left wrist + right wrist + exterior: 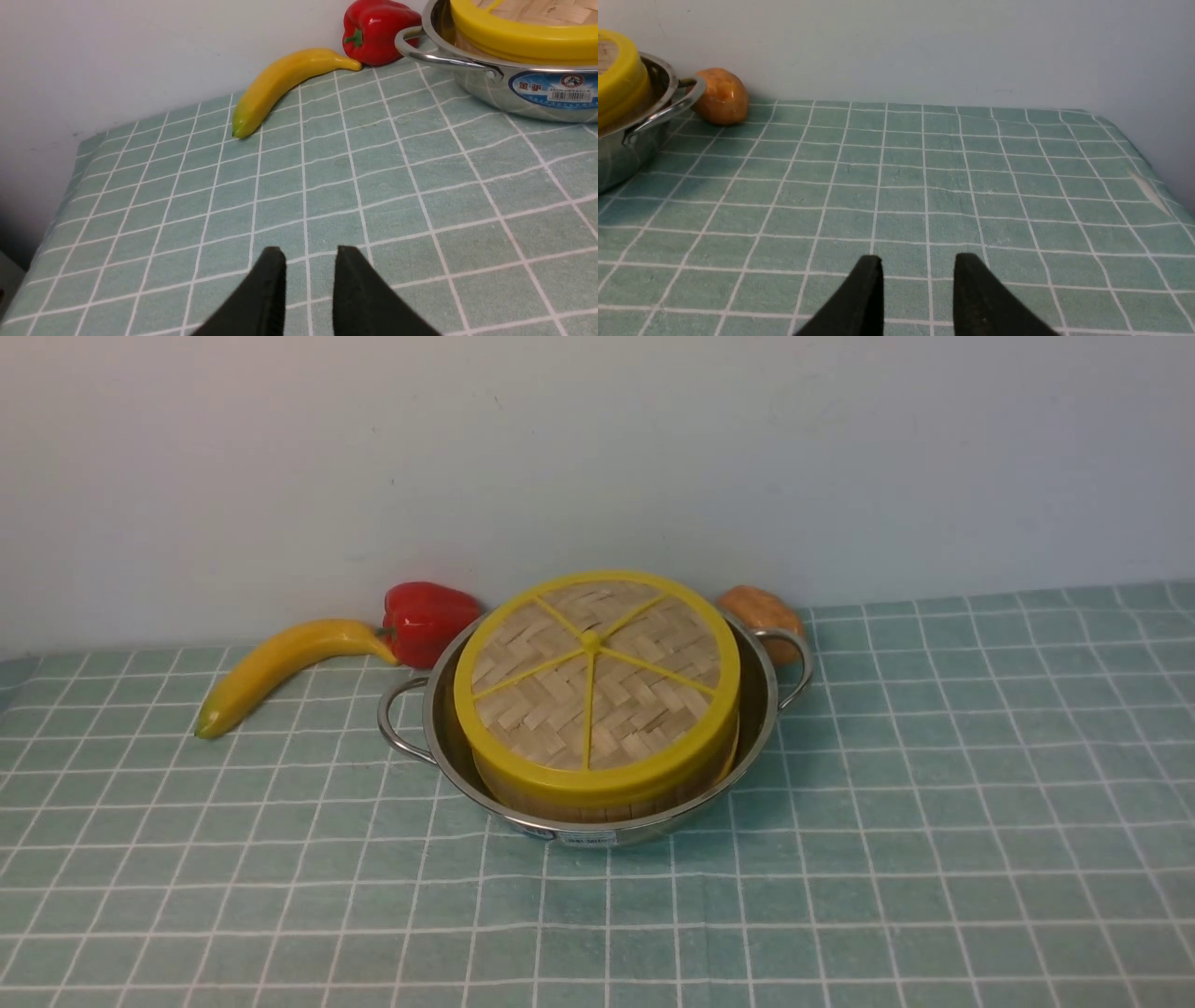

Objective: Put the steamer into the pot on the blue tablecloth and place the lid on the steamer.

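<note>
The steel pot (597, 833) stands mid-table on the blue tablecloth (840, 859). The steamer (560, 800) sits inside it, only a strip of its bamboo wall showing. The lid (597, 681), a woven disc with a yellow rim and spokes, rests on top of the steamer. Neither arm appears in the front view. In the left wrist view my left gripper (308, 261) hovers open over bare cloth, well short of the pot (486, 93) and lid (514, 37). My right gripper (920, 266) is open too, holding nothing, with the pot (621, 149) and lid (616, 79) far off.
A yellow banana (280, 667) and a red pepper (425, 621) lie by the wall left of the pot. An orange-brown lump (761, 611) sits behind the pot's right handle. The cloth's edge drops off at the far right (1148, 186).
</note>
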Robot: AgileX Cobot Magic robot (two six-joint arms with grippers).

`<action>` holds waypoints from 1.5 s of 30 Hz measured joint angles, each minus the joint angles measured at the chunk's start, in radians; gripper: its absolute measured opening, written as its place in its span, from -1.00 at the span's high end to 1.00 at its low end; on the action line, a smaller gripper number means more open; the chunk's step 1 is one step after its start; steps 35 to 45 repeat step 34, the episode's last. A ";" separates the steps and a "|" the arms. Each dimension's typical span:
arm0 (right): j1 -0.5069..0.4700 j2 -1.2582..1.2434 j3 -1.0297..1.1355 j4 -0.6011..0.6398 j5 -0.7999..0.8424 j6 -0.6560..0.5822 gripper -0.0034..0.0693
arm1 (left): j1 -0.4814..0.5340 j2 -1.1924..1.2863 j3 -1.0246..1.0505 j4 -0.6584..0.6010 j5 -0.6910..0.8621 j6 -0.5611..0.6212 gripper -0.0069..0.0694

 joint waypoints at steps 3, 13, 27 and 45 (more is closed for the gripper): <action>0.000 0.000 0.000 0.000 0.001 0.000 0.25 | 0.000 0.000 0.000 0.000 0.000 0.000 0.41; 0.000 0.000 0.000 0.000 0.001 0.001 0.25 | 0.000 0.000 0.000 0.000 0.000 0.000 0.37; 0.000 0.000 0.000 0.000 0.001 0.001 0.25 | 0.000 0.000 0.000 0.000 0.000 0.000 0.29; 0.000 0.000 0.000 0.000 0.001 0.001 0.25 | 0.000 0.000 0.000 0.000 0.000 0.000 0.26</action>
